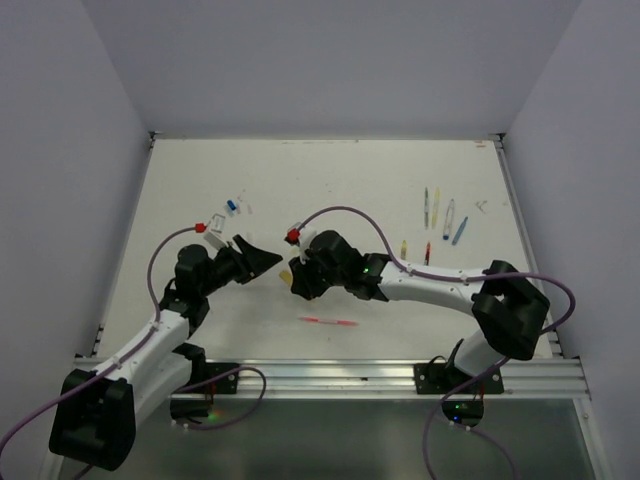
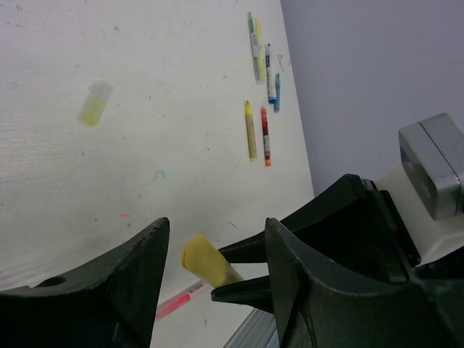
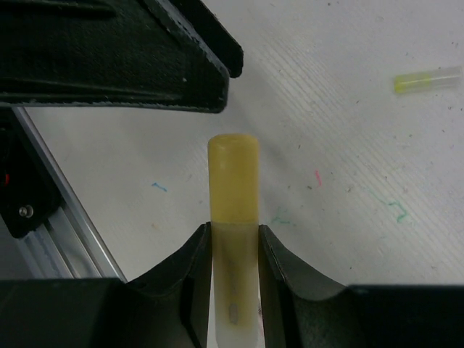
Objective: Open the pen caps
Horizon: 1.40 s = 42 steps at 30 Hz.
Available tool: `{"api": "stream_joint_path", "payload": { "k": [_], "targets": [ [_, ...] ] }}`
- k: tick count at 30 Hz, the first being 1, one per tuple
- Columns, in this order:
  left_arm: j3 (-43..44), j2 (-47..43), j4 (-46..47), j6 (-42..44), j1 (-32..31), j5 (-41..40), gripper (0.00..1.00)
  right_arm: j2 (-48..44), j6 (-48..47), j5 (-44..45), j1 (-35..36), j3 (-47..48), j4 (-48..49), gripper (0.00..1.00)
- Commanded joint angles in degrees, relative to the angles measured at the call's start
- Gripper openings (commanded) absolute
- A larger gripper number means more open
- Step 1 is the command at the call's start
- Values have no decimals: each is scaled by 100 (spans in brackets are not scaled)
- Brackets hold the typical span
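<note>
Pen cap (image 3: 233, 177): solid mustard yellow.
Pen barrel (image 3: 233, 290): pale milky yellow, see-through.
Left gripper (image 2: 217, 239), right gripper (image 3: 233, 243): black all over.
Table (image 2: 145, 145): white, flecked with tiny blue, green and pink marks.
Loose cap (image 2: 95, 103): cloudy yellow-green.
Pink pen (image 1: 328, 321): bright pink.

Yellow pen (image 3: 233, 181): lower end cut off at the bottom edge, between the right claw (image 3: 233, 235) fingers. Pink pen (image 2: 185, 296): one end hidden behind a left claw (image 2: 216, 239) finger. Loose cap (image 2: 94, 103) ahead of left claw: blurred. Pens (image 1: 440, 212) right of right claw: caps too small to tell.
</note>
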Motion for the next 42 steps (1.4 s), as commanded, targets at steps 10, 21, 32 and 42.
{"api": "stream_joint_path", "payload": {
  "k": [10,21,32,42],
  "targets": [
    [-143,57,370,-35,-131,-71,58,-301,91,268,240,652,164,0],
    [-195,-14,501,-105,-140,17,51,7,170,426,434,810,400,0],
    [-213,-49,616,-219,-149,192,17,323,284,541,487,802,700,0],
    [-222,-453,370,-316,-149,-159,0,236,258,620,495,459,700,34]
  ]
}}
